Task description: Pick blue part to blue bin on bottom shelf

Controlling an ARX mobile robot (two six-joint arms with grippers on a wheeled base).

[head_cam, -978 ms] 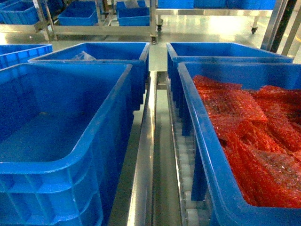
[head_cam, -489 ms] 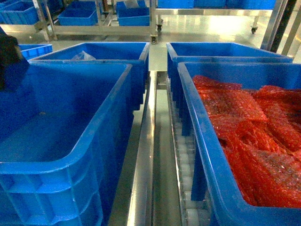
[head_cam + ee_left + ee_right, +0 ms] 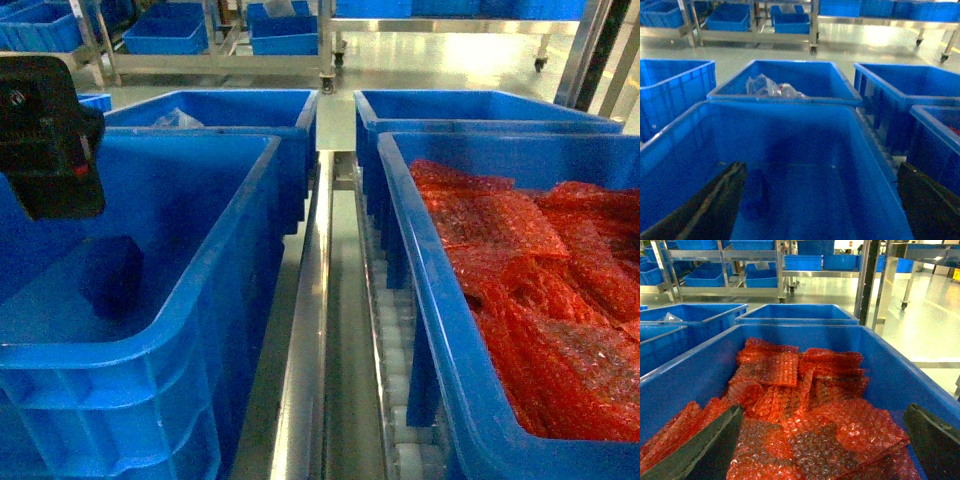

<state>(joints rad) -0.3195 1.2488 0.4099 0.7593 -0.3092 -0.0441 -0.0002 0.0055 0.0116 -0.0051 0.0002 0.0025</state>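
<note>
The blue bin (image 3: 200,300) fills the left of the head view and stands on the bottom shelf, beside its steel rail (image 3: 305,340). A small dark blue lump, the blue part (image 3: 112,275), lies low inside the bin near its left wall. The left wrist view shows the blue part (image 3: 755,192) blurred beside the left finger (image 3: 725,200). My left gripper (image 3: 822,200) hangs open over the blue bin (image 3: 685,135) with nothing between its fingers. Its black wrist (image 3: 50,135) shows at the bin's far left. My right gripper (image 3: 822,440) is open.
The alike crate (image 3: 440,330) on the right holds red bubble-wrap bags (image 3: 805,390), and the right gripper hovers over them. White rollers (image 3: 395,400) run between the crates. Behind them stand two more blue crates (image 3: 230,110), one holding a clear bag (image 3: 772,87). Racks with crates line the back.
The left arm's black wrist came in from the left edge and moved right over the blue bin. A dark blue lump now lies inside the bin, where there was none before.
</note>
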